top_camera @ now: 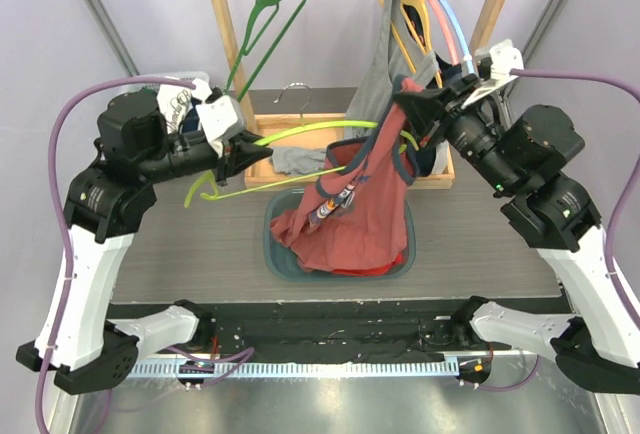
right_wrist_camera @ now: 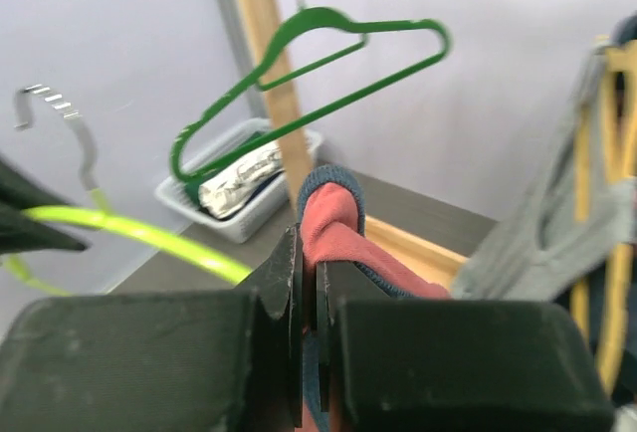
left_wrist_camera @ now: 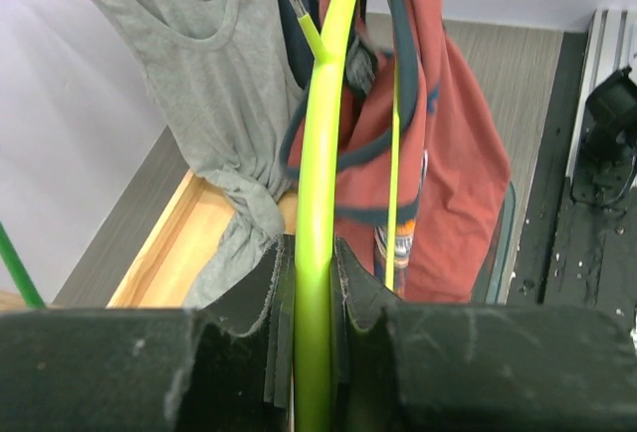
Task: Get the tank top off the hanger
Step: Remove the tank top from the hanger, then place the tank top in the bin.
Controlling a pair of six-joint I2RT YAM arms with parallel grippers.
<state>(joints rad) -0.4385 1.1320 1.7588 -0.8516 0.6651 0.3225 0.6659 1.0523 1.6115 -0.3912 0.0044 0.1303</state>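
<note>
The left gripper [top_camera: 243,144] is clamped on the lime-green hanger [top_camera: 300,132]. In the left wrist view its two pads [left_wrist_camera: 264,288] press the hanger's bar [left_wrist_camera: 323,153] from both sides. The right gripper [top_camera: 412,94] is pinched tight on a fold of the red tank top [top_camera: 350,224] at its blue-trimmed edge, and the right wrist view shows the cloth [right_wrist_camera: 328,218] bulging up out of the closed jaws [right_wrist_camera: 311,253].

The tank top hangs between the two arms. Its upper part is held high at the right gripper, and a blue-edged strap is looped over the hanger's bar. The lower part drapes down into the blue-grey tub [top_camera: 275,254] that stands on the table [top_camera: 180,254]. The hanger is held out over the table in front of the wooden rack [top_camera: 225,24] — it is not on the rail.

On the rail hang a dark green hanger [top_camera: 265,29], bare, and further right a grey tank top [top_camera: 385,74] on a yellow hanger [top_camera: 405,29], with more hangers beside it. A grey cloth [top_camera: 295,159] lies in the rack's base tray. A white basket [right_wrist_camera: 244,193] sits near the rack's left post
</note>
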